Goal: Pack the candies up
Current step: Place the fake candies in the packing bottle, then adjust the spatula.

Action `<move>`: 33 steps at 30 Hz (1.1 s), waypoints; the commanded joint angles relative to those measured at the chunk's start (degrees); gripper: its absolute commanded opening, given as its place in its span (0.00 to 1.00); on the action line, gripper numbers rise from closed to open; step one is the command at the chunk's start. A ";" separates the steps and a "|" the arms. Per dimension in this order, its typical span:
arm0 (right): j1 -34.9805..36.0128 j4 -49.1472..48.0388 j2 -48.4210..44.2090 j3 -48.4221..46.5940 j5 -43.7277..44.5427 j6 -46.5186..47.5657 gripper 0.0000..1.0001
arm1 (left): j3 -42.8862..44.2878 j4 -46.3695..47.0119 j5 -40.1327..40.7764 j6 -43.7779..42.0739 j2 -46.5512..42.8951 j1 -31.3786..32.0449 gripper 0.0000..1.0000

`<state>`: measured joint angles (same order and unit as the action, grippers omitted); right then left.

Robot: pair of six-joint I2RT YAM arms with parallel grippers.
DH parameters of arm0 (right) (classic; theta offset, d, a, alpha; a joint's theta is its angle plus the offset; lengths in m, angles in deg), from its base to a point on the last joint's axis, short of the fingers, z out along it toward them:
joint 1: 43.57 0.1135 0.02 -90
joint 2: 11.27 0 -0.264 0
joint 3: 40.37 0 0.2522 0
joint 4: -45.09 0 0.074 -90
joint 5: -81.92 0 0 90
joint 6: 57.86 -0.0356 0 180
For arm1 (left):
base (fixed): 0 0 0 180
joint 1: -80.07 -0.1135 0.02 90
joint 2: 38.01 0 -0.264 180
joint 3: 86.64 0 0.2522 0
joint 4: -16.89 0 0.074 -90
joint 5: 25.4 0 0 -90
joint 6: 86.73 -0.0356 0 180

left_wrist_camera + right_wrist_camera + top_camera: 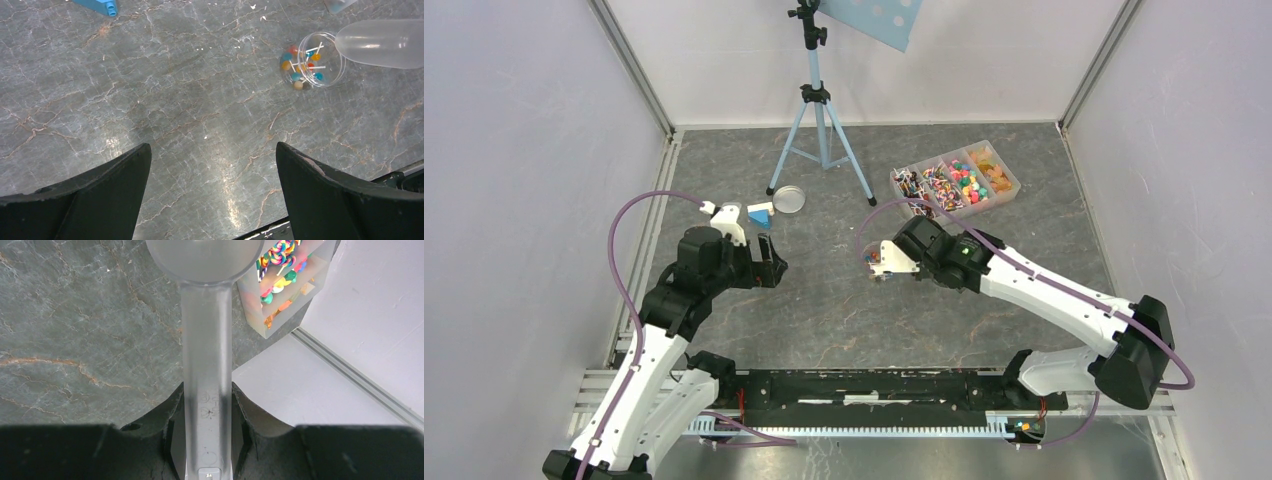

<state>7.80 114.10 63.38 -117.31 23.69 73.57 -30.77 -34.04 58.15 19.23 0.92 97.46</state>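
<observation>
Candies (pixel 955 181), multicoloured, sit sorted in a clear compartment tray (pixel 1017 183) at upper right of the top view, on the grey marbled desk (pixel 824 310). More candies, small coloured balls on white sticks, lie in a small clear jar (pixel 312 66) near frame centre of the top view, just left of the right claw (pixel 886 258). Right claw is clamped on the handle of a translucent scoop (pixel 207 365). Scoop bowl is at the top edge of the right wrist view, with the tray at upper right behind it. In the left wrist view the scoop bowl is right beside the jar mouth at upper right; contact unclear. Left claw (pixel 212 147) is spread wide, holding nothing, above bare desk, left of the jar. Round clear lid (pixel 787 199) and blue-and-white block (pixel 760 213) lie by the tripod (pixel 817 120) feet, upper centre-left.
</observation>
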 commanded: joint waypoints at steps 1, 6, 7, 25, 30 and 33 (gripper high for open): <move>0.31 -0.44 -1.01 -3.42 -0.17 -0.83 0.00 | 0.24 1.14 1.00 -2.61 -0.88 0.16 1.00; 0.31 0.00 -1.57 -8.09 -10.09 -4.22 0.00 | -0.30 1.99 -0.20 -2.63 -1.31 0.26 1.00; 0.30 -0.24 -1.56 -8.78 -12.09 -4.99 0.00 | -0.56 2.37 -0.59 -1.99 -1.32 0.24 1.00; 0.30 -16.40 -10.04 -0.77 -40.83 -11.98 0.00 | 6.65 15.75 -25.28 17.82 14.49 -0.06 0.85; 0.23 -17.86 -10.45 0.26 -42.59 -12.34 0.00 | 6.18 18.53 -27.54 19.72 16.48 -0.08 0.82; 0.22 -18.98 -10.50 0.94 -41.92 -12.54 0.00 | 5.94 18.53 -27.62 19.90 16.55 -0.07 0.81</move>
<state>7.65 99.21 53.59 -117.18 -15.02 61.64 -26.68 -21.10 34.87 34.99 17.56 97.26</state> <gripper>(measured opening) 0.352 0.818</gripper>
